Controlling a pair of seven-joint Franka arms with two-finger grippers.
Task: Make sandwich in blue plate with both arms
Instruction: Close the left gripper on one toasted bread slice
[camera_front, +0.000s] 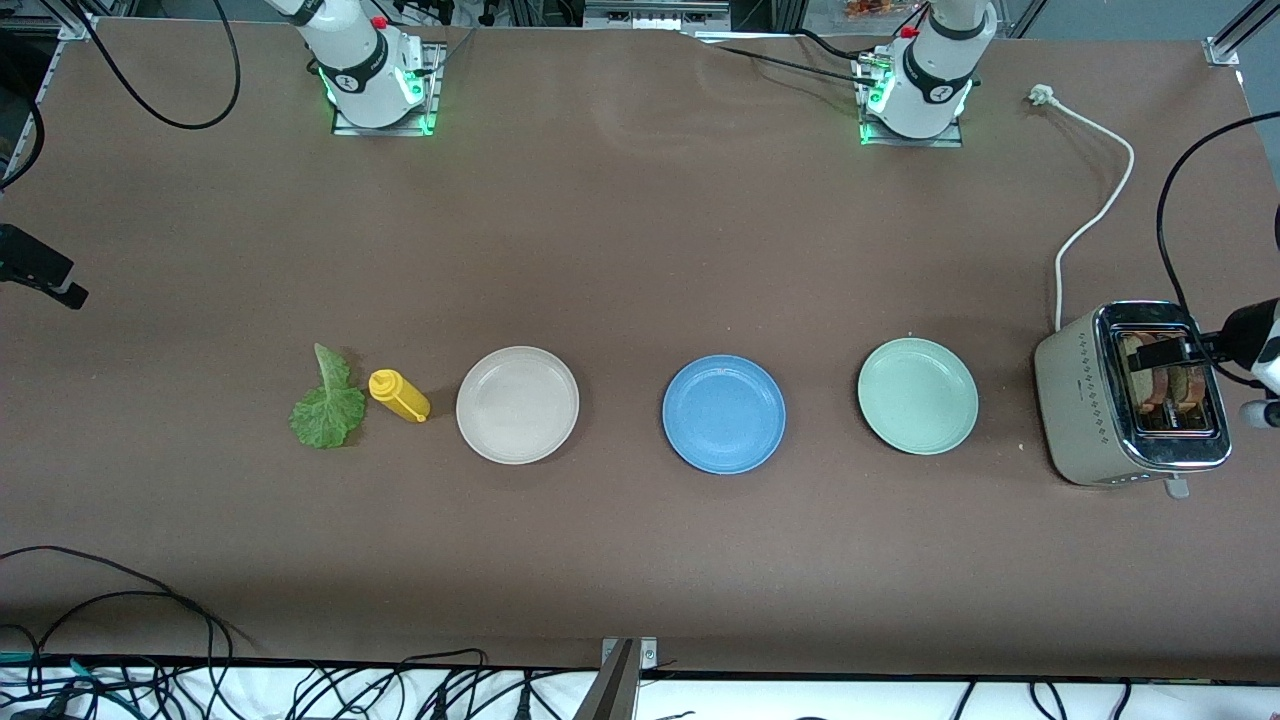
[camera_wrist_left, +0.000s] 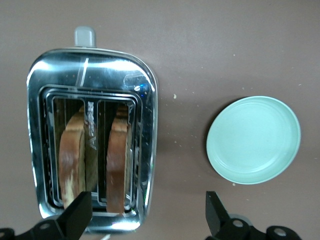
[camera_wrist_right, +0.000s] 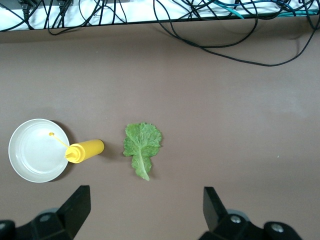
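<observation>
Brown tabletop (camera_front: 640, 250), cables along the edge nearest the front camera. Three plates in a row: beige-white plate (camera_front: 517, 404) toward the right arm's end, blue plate (camera_front: 724, 413) in the middle, bare, pale green plate (camera_front: 917, 395) toward the left arm's end. Lettuce leaf (camera_front: 328, 408) and yellow squeeze bottle (camera_front: 399, 395) beside the beige-white plate, bottle standing upright. Toaster (camera_front: 1090, 400) at the left arm's end, two bread slices (camera_wrist_left: 95, 160) standing in its slots. Left gripper (camera_wrist_left: 147, 210) over the toaster, fingers spread wide, holding nothing. Right gripper (camera_wrist_right: 145, 207) over bare table near the leaf, fingers likewise spread, empty. Both grippers mostly cut off at the front view's edges; bread half hidden in the slots.
</observation>
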